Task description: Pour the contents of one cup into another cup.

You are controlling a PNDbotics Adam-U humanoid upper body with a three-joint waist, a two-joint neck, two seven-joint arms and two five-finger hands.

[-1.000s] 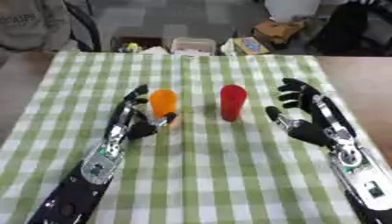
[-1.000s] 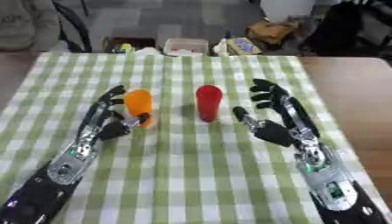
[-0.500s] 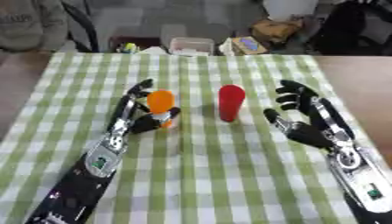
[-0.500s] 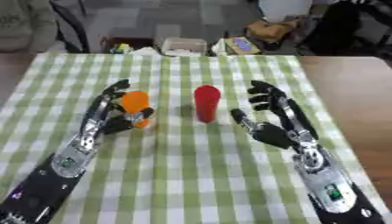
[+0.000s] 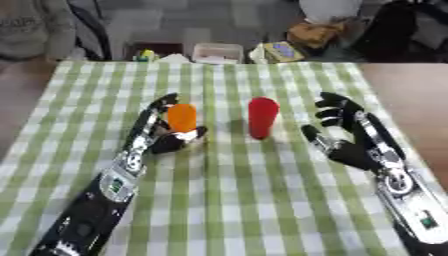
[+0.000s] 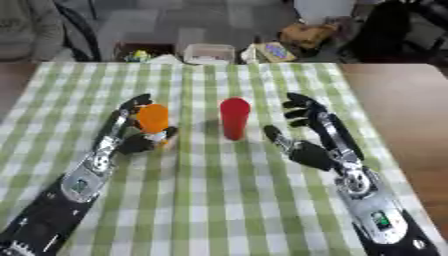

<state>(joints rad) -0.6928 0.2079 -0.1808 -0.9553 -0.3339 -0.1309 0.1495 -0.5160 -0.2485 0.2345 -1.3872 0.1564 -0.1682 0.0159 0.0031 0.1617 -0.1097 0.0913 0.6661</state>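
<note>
L hand (image 5: 164, 136) round orange cup (image 5: 182, 117)

Apart from some blurry letters on the grey sweatshirt at the upper left, we can read no text, label, brand, number or sign anywhere in these views. The orange cup (image 5: 182, 117) and the red cup (image 5: 262, 117) are plain in colour, with no print that we can see. The checked cloth on the desk (image 5: 262, 200) carries only its green and white pattern. Small green patches sit on the forearms in the lower left and lower right of the frame; they may bear markings, but we cannot make any out. The packets beyond the desk's far edge, at the upper middle, show colours only, nothing legible.
</note>
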